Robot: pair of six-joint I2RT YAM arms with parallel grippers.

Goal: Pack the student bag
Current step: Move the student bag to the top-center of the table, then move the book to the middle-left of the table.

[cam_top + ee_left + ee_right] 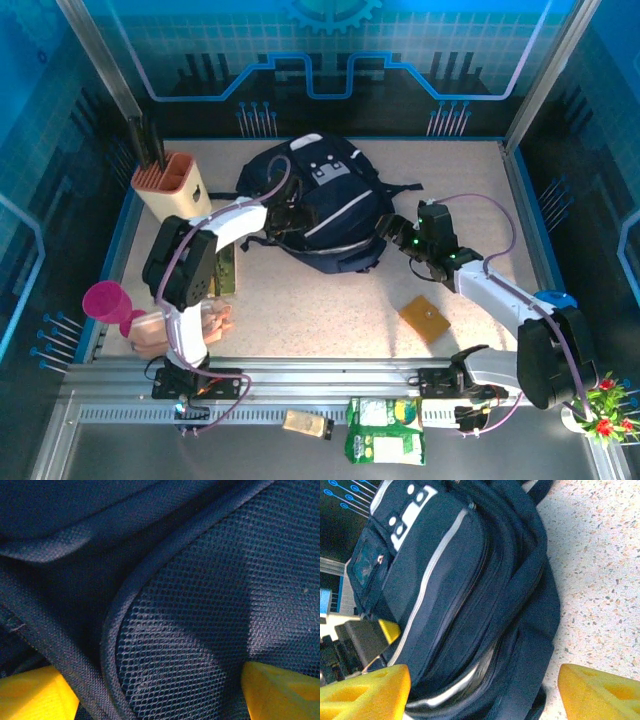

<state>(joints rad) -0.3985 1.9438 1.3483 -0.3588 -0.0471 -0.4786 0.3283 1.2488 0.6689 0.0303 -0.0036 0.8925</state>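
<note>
student bag [325,215] at the back of the bench [330,310], both arms at its sides

the bag lies on its back on the speckled top, white-marked patch facing up. the left end effector [285,218] is pressed into its left side, yellow fingers [35,695] spread wide over blue mesh, clamped on nothing. the right end effector [482,692] sits at the bag's right edge, also wide open and empty. an orange square [425,318] lies near the right arm

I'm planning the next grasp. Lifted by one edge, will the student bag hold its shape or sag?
Probably sags: the student bag lies slumped and creased, all soft fabric. Its mesh panel looks grippy rather than slippery. Pushed, it would likely drag and bunch on the table, loose straps trailing.
</note>
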